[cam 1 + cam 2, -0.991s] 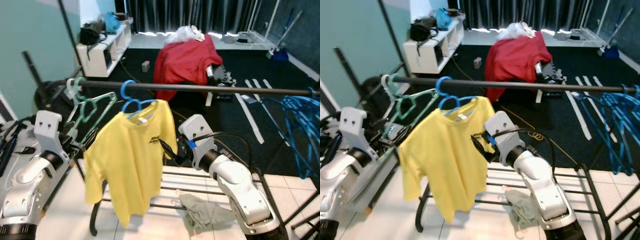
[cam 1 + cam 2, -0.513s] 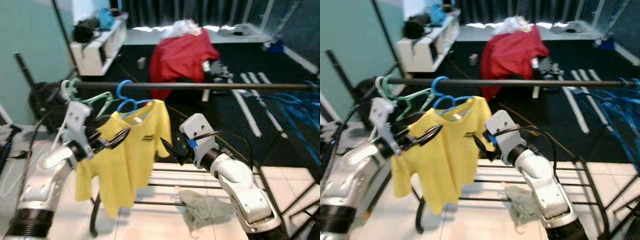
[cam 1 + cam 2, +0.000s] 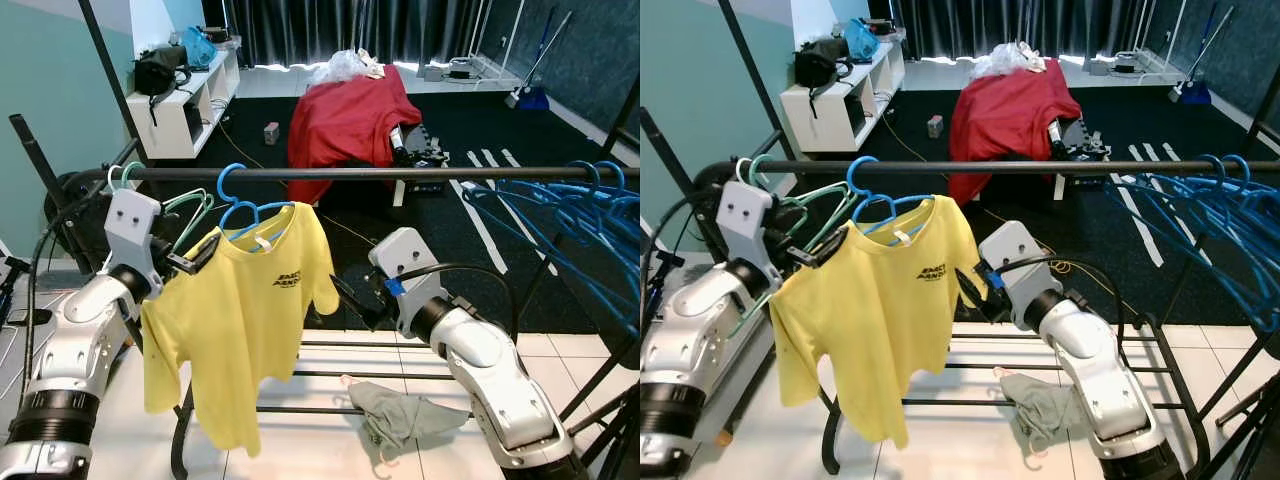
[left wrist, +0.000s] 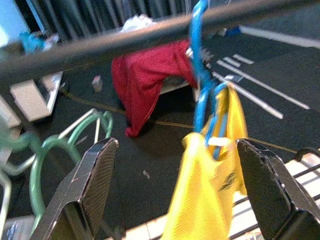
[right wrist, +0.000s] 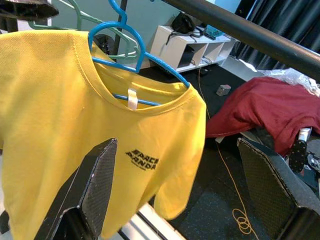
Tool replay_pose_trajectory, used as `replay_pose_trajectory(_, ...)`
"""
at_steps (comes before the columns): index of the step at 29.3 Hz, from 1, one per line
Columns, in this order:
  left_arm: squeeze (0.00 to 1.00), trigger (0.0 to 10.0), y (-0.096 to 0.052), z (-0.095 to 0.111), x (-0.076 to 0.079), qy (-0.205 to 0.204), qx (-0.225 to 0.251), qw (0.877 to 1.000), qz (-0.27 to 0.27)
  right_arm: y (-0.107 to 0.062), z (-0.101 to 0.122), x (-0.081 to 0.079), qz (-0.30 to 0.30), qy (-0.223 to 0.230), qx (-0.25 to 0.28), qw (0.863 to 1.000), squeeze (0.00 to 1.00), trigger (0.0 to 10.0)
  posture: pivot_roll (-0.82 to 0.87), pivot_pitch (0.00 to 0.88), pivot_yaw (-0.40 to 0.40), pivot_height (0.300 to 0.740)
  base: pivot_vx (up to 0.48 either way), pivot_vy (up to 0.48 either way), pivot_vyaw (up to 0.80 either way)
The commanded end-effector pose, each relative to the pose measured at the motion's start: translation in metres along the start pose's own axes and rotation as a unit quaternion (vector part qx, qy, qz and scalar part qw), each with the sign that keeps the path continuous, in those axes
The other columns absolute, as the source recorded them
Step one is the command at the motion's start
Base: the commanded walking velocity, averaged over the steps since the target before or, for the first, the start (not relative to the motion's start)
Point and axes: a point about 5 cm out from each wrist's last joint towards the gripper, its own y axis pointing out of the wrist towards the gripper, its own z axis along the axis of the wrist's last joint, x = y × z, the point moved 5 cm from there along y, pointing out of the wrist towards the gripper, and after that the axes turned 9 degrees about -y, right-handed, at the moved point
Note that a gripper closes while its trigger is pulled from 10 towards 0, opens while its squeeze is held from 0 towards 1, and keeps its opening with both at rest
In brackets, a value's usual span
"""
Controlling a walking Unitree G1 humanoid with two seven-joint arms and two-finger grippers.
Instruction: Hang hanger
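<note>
The blue hanger hung by its hook on the black rail of the clothes rack, carrying a yellow T-shirt that draped down in front of the rack's lower bars. Beside it on the rail, toward our left, hung green hangers. Our left gripper sat at the shirt's shoulder, just below the green hangers, fingers spread wide in the left wrist view with the shirt's shoulder between them; whether a fingertip touched the fabric we could not tell. Our right gripper hovered beside the shirt's other sleeve, fingers likewise wide apart and empty. A bundle of blue hangers crowded the far right end of the rail. A grey cloth lay over a lower bar of the rack. Beyond, a red cloth covered something on the dark carpet, near a white shelf.
</note>
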Motion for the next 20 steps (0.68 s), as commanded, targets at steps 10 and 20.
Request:
replay_pose_trajectory(10,0.00,10.0,0.018,-0.024,0.017,-0.008,-0.034,0.999,-0.037,-0.008,-0.001,-0.001,0.008,-0.005,-0.011,1.000,0.00,10.0,-0.19,0.000,0.038,0.740,0.000,0.000,0.00)
replay_pose_trajectory(20,0.00,10.0,0.029,-0.030,0.023,0.007,-0.050,0.997,-0.066,-0.017,-0.001,0.004,-0.004,-0.008,-0.020,1.000,0.00,10.0,-0.24,0.003,0.065,0.740,0.000,0.000,0.00)
